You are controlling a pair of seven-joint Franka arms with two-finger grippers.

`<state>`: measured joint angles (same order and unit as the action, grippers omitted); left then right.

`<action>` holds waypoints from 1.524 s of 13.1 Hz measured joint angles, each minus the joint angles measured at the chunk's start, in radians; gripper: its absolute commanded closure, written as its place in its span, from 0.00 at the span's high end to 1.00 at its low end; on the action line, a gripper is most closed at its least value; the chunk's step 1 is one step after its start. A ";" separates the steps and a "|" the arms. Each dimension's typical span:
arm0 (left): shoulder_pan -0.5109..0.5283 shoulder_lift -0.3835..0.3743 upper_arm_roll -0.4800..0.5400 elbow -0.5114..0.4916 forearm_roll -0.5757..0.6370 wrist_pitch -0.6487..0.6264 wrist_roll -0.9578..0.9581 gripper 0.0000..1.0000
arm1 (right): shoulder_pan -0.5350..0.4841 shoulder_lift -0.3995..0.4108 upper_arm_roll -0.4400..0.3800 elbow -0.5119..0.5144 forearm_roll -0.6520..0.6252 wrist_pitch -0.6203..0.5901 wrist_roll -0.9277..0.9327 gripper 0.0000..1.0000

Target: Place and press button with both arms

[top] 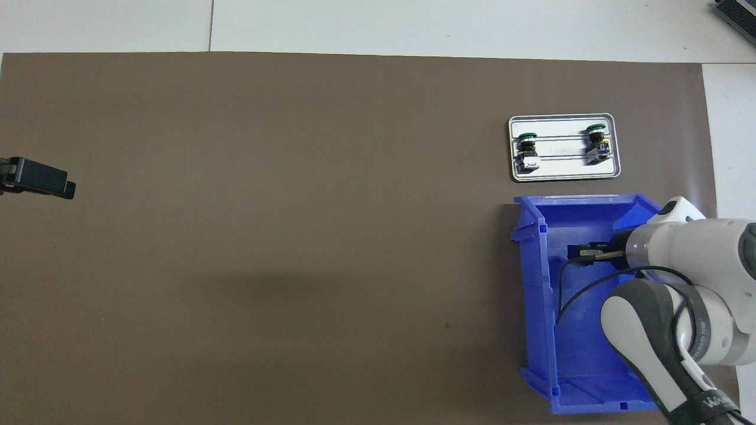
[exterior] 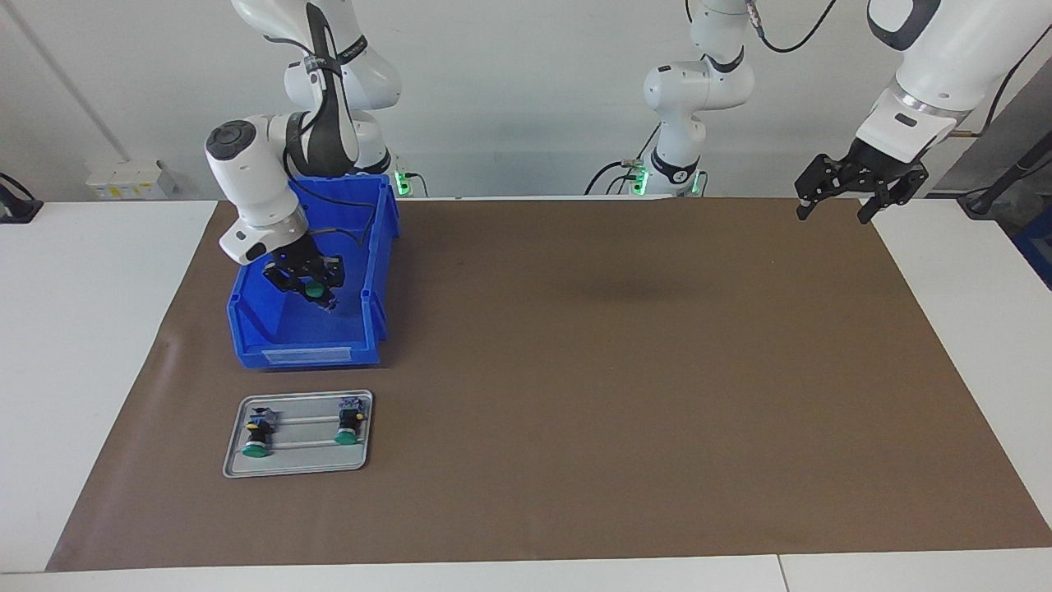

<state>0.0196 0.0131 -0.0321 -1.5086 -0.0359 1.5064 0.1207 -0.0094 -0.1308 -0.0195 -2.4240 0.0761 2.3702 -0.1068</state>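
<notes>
Gripping a green-capped button (exterior: 313, 289) between its closed fingers, the right gripper (exterior: 316, 289) hangs inside a blue bin (exterior: 304, 353) at the right arm's end of the table, the button's round cap showing between the black links in the facing view. From overhead, the white right arm (top: 679, 260) covers most of the gripper and the button cannot be made out there, only the dark fingers over the bin's floor. A black cable loops from the wrist down into the bin. Just beside the bin, farther from the robots, a small grey metal tray (exterior: 297, 467) lies on the brown mat (exterior: 616, 370) with two matching buttons (exterior: 256, 431) (exterior: 348, 424) lying on their sides, one toward each end, green caps pointing away from the robots, each lying across the two thin rails that run the tray's length. At the left arm's end of the table, the left gripper (exterior: 832, 212) waits in the air over the mat's edge, its fingers spread wide apart and holding nothing. Well apart from the bin, it shows overhead only as a black tip at the frame's edge.
</notes>
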 measured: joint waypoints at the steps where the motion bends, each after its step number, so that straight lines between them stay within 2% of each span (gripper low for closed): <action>1: 0.000 0.000 0.000 0.000 0.000 0.000 0.000 1.00 | -0.002 0.010 0.000 -0.012 0.000 0.032 0.000 0.00; 2: 0.000 0.000 0.000 0.000 0.000 0.000 0.000 1.00 | -0.002 0.021 0.000 -0.024 0.000 0.063 0.000 0.23; 3: 0.000 0.000 0.000 0.000 0.000 0.000 0.000 1.00 | -0.002 0.031 0.001 -0.031 0.000 0.080 0.000 0.92; 4: 0.000 0.000 0.000 0.000 0.000 0.000 0.000 1.00 | -0.002 0.038 0.001 -0.033 0.000 0.086 0.000 1.00; 10: 0.000 0.000 0.000 0.000 0.000 0.000 0.000 1.00 | -0.002 0.033 0.003 -0.007 0.002 0.076 0.033 1.00; 17: 0.000 0.000 0.000 0.000 0.000 0.000 0.000 1.00 | 0.003 0.011 0.011 0.330 -0.004 -0.251 0.165 1.00; 20: 0.000 0.000 0.000 0.000 0.000 0.000 0.000 1.00 | -0.001 0.011 0.009 0.495 -0.060 -0.443 0.212 1.00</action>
<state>0.0196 0.0128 -0.0321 -1.5090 -0.0359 1.5064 0.1207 -0.0103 -0.1201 -0.0104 -1.9285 0.0165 1.9270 0.1051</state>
